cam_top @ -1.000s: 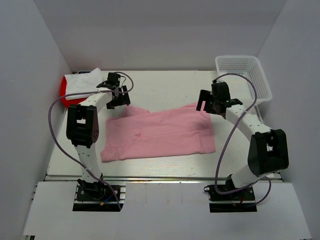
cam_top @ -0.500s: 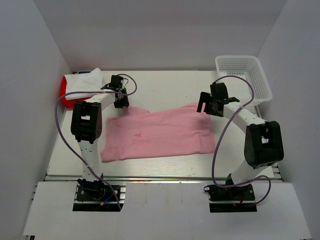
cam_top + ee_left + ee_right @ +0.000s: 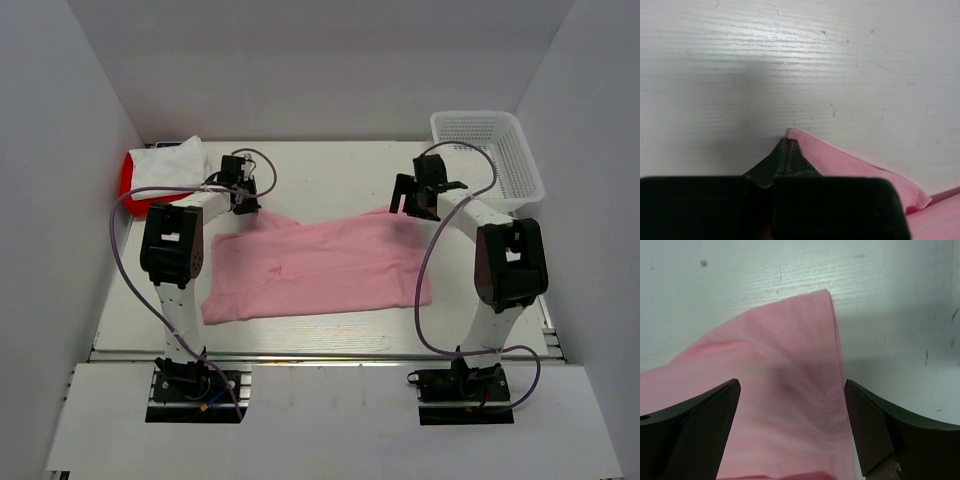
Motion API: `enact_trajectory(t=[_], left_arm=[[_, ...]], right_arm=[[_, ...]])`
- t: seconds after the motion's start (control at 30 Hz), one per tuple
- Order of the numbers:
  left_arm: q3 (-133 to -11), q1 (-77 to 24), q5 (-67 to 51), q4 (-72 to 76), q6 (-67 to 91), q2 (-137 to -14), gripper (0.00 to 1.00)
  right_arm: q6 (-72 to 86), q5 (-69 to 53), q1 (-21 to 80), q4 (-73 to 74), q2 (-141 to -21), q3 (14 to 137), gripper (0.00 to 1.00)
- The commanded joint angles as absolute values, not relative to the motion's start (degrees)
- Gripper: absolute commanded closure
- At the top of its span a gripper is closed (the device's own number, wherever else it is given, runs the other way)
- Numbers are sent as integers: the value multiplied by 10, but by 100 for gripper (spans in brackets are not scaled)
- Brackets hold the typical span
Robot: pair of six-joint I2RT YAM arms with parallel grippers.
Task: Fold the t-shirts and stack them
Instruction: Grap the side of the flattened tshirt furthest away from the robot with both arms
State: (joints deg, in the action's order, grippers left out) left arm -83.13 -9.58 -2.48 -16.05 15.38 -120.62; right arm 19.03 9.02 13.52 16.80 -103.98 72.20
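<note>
On the table [image 3: 330, 165], both arms have advanced to the far edge of the spread pink shirt [image 3: 315, 265]: left gripper [image 3: 785, 144] closed at its left corner, hold unconfirmed; right gripper [image 3: 790, 387] open astride the right corner; fold pick-up judged imminent.

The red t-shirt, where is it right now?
In the top view, the red t-shirt lies at the far left corner of the table, partly under the white t-shirt and left of the left gripper.
</note>
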Motion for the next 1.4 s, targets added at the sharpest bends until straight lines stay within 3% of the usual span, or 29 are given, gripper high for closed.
enact_trajectory(t=[0.0, 0.27, 0.67, 0.8, 0.9, 0.93, 1.03, 1.07, 1.13, 1.17, 1.37], left_arm=[[-791, -99, -52, -122, 141, -1154, 100], [-730, -99, -57, -49, 135, -1079, 100], [-730, -99, -52, -36, 129, -1073, 100], [-730, -99, -52, -25, 113, -1068, 100], [-730, -99, -52, -12, 102, -1062, 100], [-737, -99, -52, -12, 95, -1062, 100], [-753, -99, -47, -25, 83, -1062, 100], [-762, -99, -41, -25, 77, -1062, 100], [-768, -99, -50, -25, 64, -1067, 100], [-768, -99, -50, -20, 64, -1067, 100], [-796, -105, -62, -5, 14, -1067, 100]], right_arm=[[184, 107, 129, 149, -1068, 773, 10], [188, 119, 126, 161, -1157, 854, 10], [219, 169, 121, 168, -1223, 909, 10], [221, 159, 120, 166, -1237, 917, 14], [220, 155, 116, 170, -1245, 920, 24], [218, 149, 117, 168, -1247, 921, 37], [217, 141, 113, 169, -1251, 922, 58], [208, 140, 114, 167, -1251, 923, 72], [204, 139, 115, 161, -1252, 928, 86], [191, 140, 115, 163, -1253, 932, 100], [166, 178, 115, 148, -1219, 940, 100]])
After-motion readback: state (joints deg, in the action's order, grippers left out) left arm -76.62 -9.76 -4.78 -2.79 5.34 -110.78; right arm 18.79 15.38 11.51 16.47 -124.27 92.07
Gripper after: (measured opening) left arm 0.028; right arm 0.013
